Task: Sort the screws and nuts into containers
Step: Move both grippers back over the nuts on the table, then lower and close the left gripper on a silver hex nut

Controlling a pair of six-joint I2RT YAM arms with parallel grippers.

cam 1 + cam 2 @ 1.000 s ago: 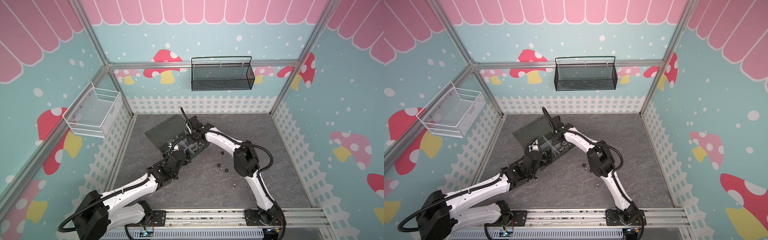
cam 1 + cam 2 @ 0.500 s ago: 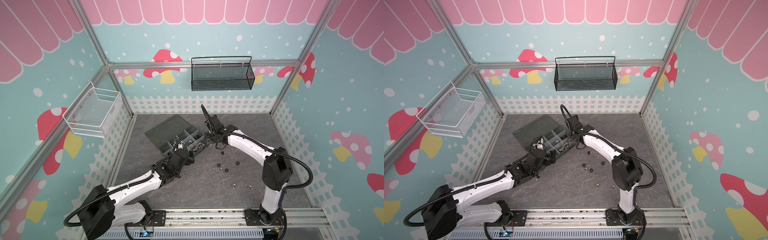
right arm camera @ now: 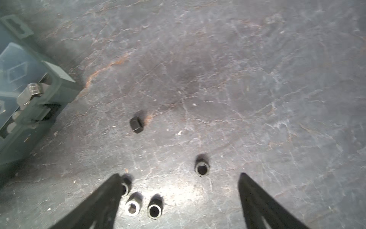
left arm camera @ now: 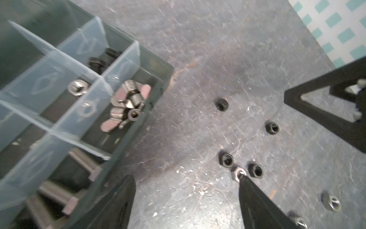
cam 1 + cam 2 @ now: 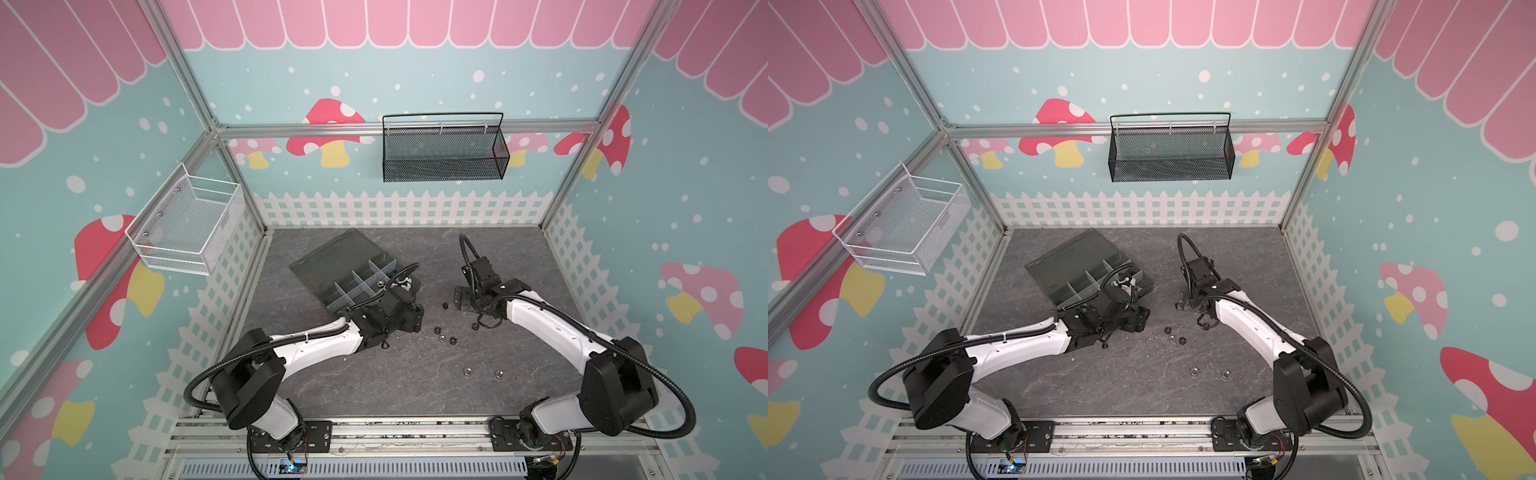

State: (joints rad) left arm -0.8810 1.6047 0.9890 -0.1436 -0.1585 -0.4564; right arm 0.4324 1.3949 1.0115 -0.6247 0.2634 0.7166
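One grey tabletop [image 5: 374,386] carries everything. Two arms reach in from the near rail, the left arm [image 5: 316,353] and the right arm [image 5: 548,328]. Two baskets hang on the walls: a white wire basket [image 5: 187,224] on the left and a black mesh basket [image 5: 444,153] at the back.

One dark box [image 4: 128,142] lies open left of centre, with its lid [image 5: 332,257] flat behind the compartments [image 5: 357,286]. The left claw [image 4: 186,177] hangs just beside the box's near corner, spread wide with nothing between its fingers. The right claw [image 3: 179,174] sits low to the right of the box, also spread and empty.

Inside the box I make out at least two silver screws [image 4: 85,164] and some black screws [image 4: 97,63]. A tangle of winged nuts [image 4: 126,103] fills the corner compartment, and one silver nut [image 4: 78,87] lies next door.

Seven loose nuts [image 5: 442,337] lie on the tabletop right of the box: four black, three silver. One left fingertip [image 4: 249,188] is right at a silver one; I cannot tell whether it touches.
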